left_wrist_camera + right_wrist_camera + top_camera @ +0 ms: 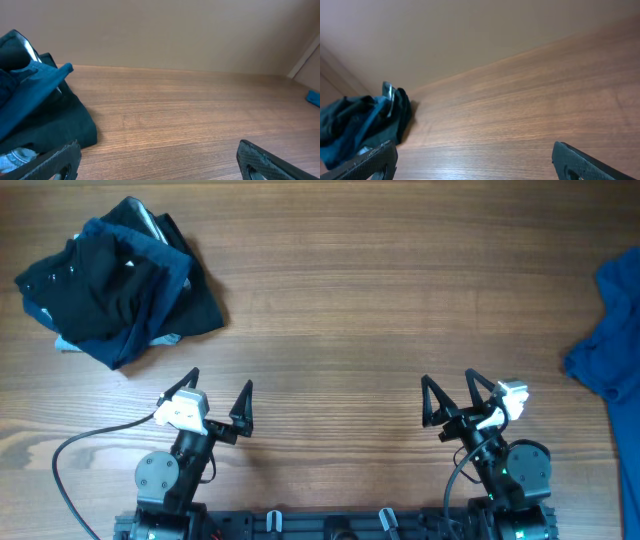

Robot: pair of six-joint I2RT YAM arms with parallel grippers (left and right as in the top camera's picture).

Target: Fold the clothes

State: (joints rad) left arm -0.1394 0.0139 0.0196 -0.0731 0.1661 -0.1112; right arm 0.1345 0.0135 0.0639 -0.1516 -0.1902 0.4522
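Observation:
A crumpled pile of dark navy and teal clothes [115, 280] lies at the far left of the wooden table [380, 310]. It also shows at the left of the left wrist view [35, 110] and at the lower left of the right wrist view [362, 125]. A blue garment [612, 330] lies at the right edge, partly out of frame; a corner of it shows in the left wrist view [314, 97]. My left gripper [220, 398] is open and empty near the front edge, below the pile. My right gripper [448, 398] is open and empty near the front edge, left of the blue garment.
A black cable [80, 455] loops through the air at the front left beside the left arm. A plain beige wall [175, 30] stands behind the far edge of the table.

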